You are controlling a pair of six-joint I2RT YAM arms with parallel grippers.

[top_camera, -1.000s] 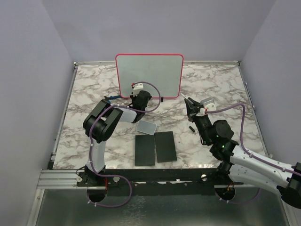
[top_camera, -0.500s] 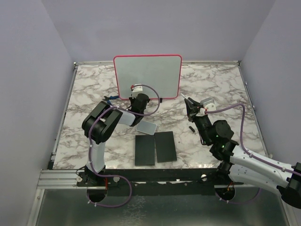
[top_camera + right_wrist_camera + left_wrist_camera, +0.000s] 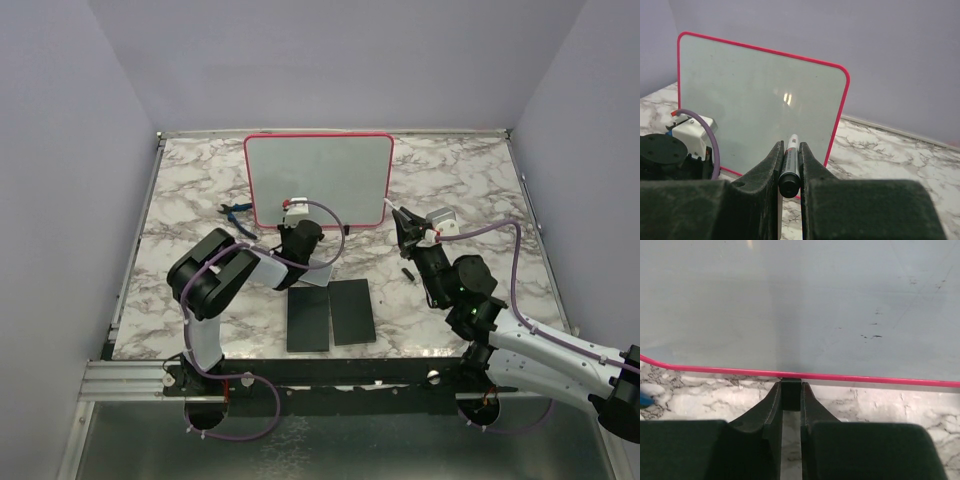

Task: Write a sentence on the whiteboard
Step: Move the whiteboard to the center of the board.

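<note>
The whiteboard (image 3: 320, 175) stands upright on the marble table, a white face inside a red-pink rim. No sentence is in view on it; the left wrist view shows only faint dark specks on the whiteboard (image 3: 790, 300). My left gripper (image 3: 292, 220) is at the bottom edge, shut on the board's small black foot (image 3: 791, 394). Right of the board, my right gripper (image 3: 400, 222) is shut on a marker (image 3: 791, 160). The marker points at the whiteboard (image 3: 755, 100) and stays a little short of its lower right part.
A grey-white pad (image 3: 312, 272) lies under the left arm. Two black slabs (image 3: 308, 318) (image 3: 351, 311) lie side by side toward the front. A small dark cap (image 3: 407, 272) rests near the right arm, and a blue-handled tool (image 3: 237, 210) lies left of the board.
The left gripper closed on the foot, and the board slid toward the front of the table with the left arm. The right arm and marker have not moved.
</note>
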